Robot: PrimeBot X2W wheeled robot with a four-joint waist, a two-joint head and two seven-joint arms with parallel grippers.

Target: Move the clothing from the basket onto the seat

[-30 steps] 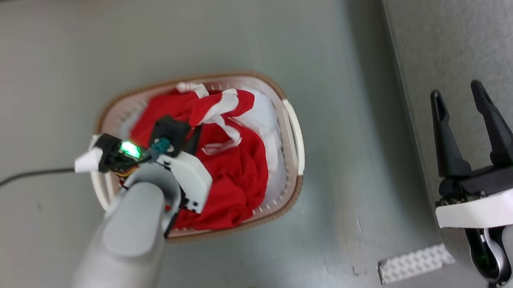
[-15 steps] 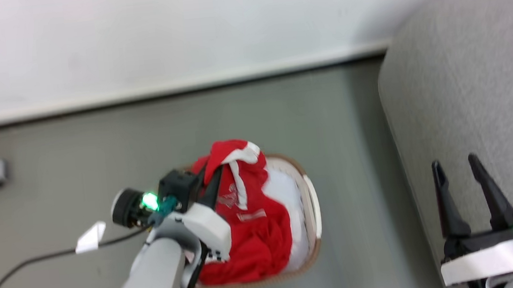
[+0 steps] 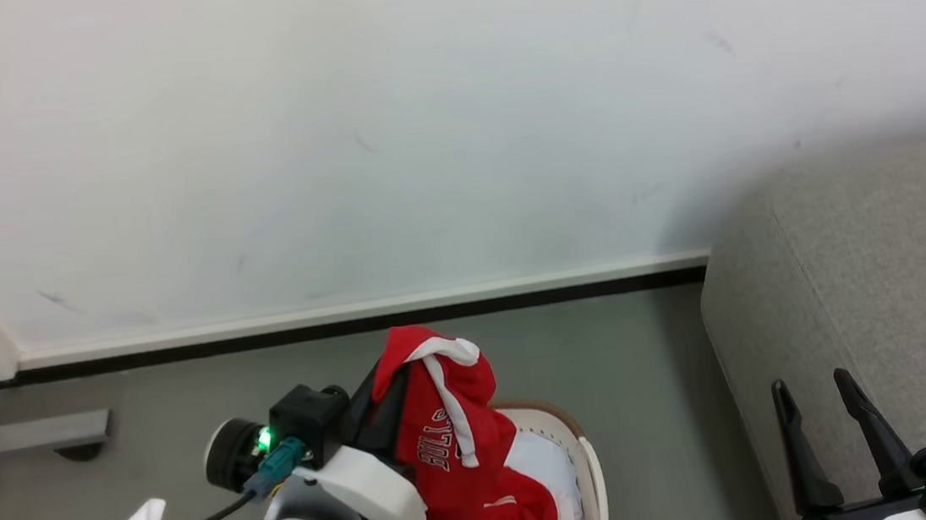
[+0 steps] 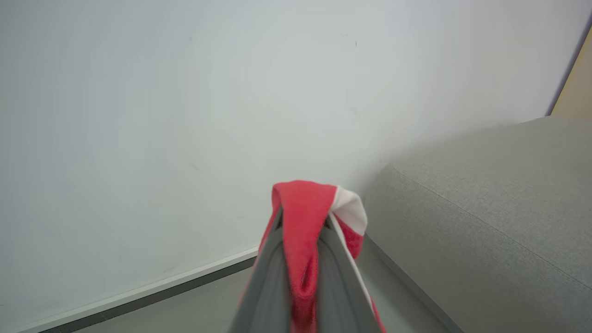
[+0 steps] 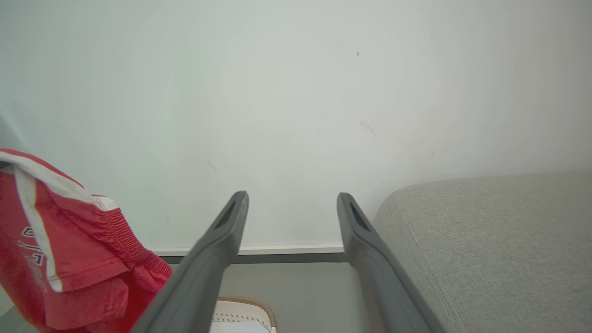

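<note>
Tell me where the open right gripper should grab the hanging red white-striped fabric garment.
Probably the red garment's white-striped upper part, just right of the left gripper's hold, above the cream plastic basket, coming from the robot's right: the left gripper pins the top, so the fabric hangs slack and unobstructed on that side.

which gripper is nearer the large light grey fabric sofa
Right. The right gripper stands open right beside the sofa; the left gripper, shut on the bright red white-striped clothing, is above the cream plastic basket, a stretch of floor away.
</note>
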